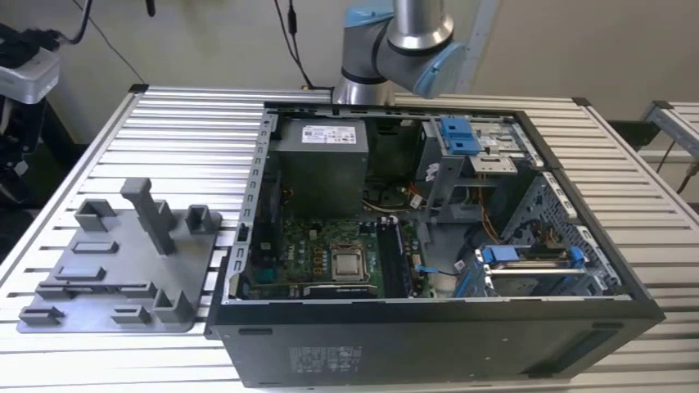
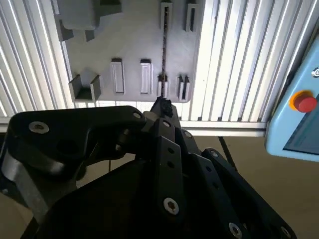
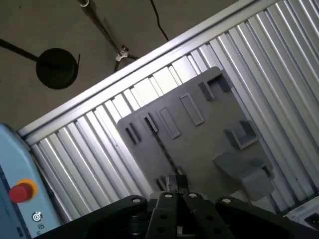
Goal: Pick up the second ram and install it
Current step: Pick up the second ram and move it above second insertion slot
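The second ram is a thin dark stick seen edge-on, standing in the slots of the grey holder tray. In the first wrist view the ram runs as a dark line across the tray. My gripper hangs well above the tray, its black fingers together with nothing between them. In the first wrist view the gripper lines up with one end of the stick. The exterior view has the tray on the slatted table at its left, and the arm rising behind the computer case.
An open computer case lies to the tray's right in the exterior view, motherboard and dark memory slots exposed. A pale blue pendant with a red button sits off the table's edge. Upright posts stand on the tray.
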{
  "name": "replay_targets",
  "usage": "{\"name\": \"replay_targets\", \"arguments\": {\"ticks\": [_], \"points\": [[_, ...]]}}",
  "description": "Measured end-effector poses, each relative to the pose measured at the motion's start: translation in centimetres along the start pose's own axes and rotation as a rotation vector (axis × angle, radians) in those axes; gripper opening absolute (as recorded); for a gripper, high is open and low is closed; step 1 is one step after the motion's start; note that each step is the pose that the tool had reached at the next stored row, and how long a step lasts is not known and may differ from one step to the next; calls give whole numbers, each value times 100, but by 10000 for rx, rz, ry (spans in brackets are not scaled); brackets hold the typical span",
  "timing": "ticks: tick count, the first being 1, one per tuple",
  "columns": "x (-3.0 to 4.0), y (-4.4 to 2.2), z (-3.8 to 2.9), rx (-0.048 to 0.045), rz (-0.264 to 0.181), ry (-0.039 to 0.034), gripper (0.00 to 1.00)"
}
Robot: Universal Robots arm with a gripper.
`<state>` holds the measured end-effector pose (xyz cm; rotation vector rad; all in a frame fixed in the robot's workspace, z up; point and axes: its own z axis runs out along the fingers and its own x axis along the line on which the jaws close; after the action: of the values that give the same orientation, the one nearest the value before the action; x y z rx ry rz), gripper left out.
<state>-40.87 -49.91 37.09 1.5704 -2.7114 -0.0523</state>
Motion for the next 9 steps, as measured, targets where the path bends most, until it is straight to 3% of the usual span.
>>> {"name": "replay_targets", "arguments": {"ticks": [9], "points": [[0,0,11,135,-1171,144,11]]}}
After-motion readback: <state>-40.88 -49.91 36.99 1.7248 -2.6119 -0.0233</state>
